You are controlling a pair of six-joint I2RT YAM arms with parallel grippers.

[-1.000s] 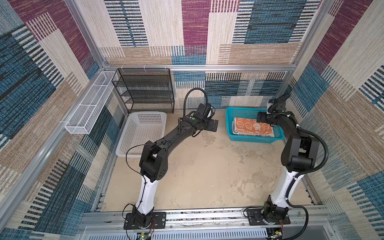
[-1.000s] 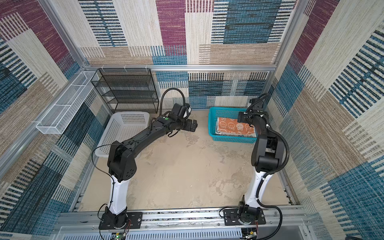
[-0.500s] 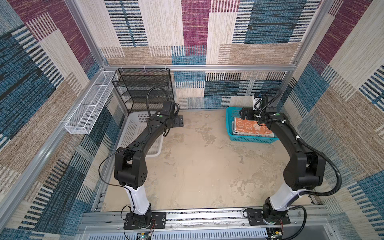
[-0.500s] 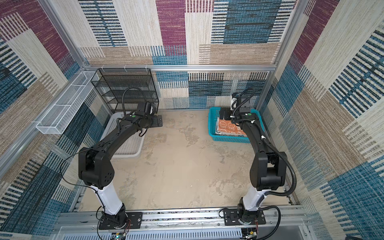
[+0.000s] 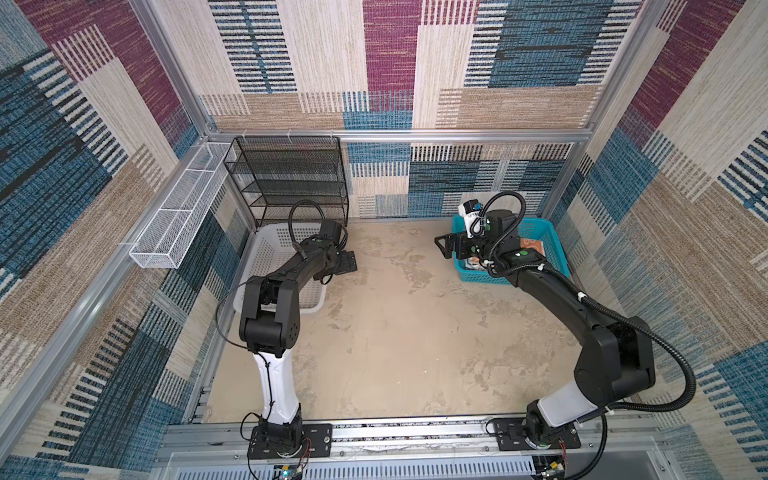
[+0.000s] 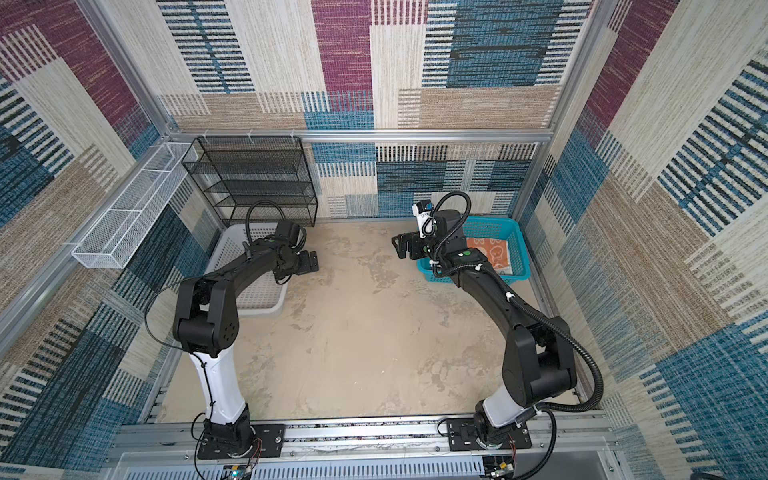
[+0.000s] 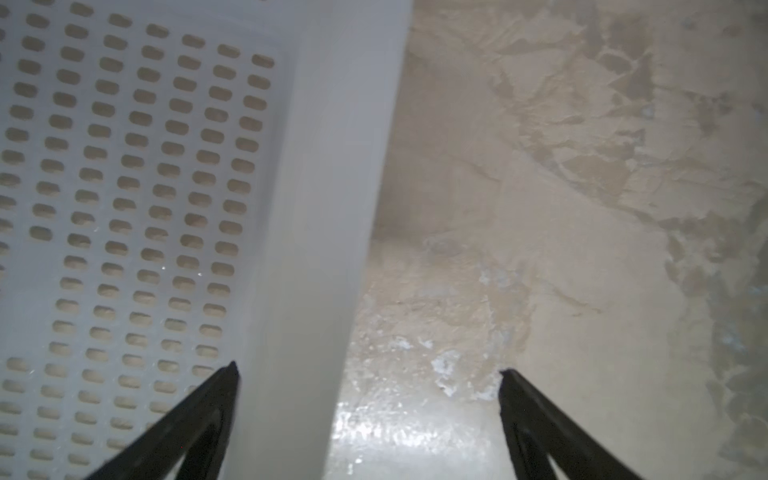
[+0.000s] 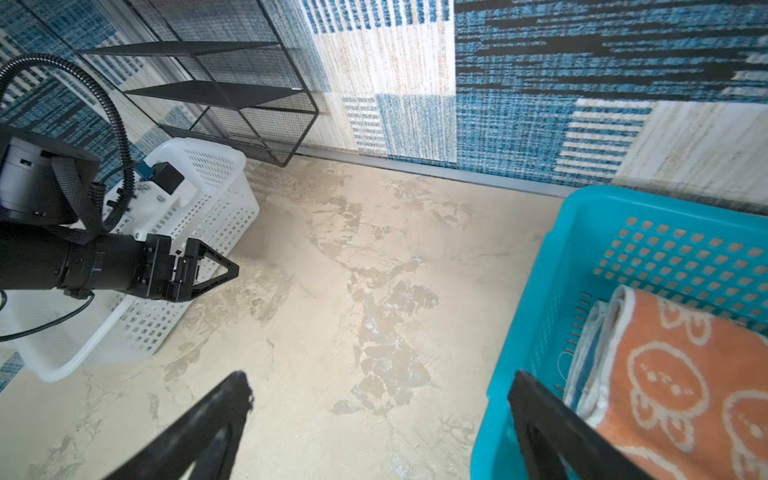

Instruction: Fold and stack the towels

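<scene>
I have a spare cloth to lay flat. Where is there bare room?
The tabletop is bare from the white basket across to the teal basket, and all the way forward. What shows of the white basket's floor is bare too. Crowded: the teal basket, holding the folded towels, with the right gripper beside it.

The orange terry towel with white cartoon faces point(image 8: 685, 395) is lying folded flat, print upward, topping a small pile inside the turquoise perforated plastic basket point(image 8: 536, 316) by the far wall. Beneath it, the rounded fold edges of white-and-blue cloth point(image 8: 588, 353) are peeking out at one side, their prints staying hidden.
</scene>
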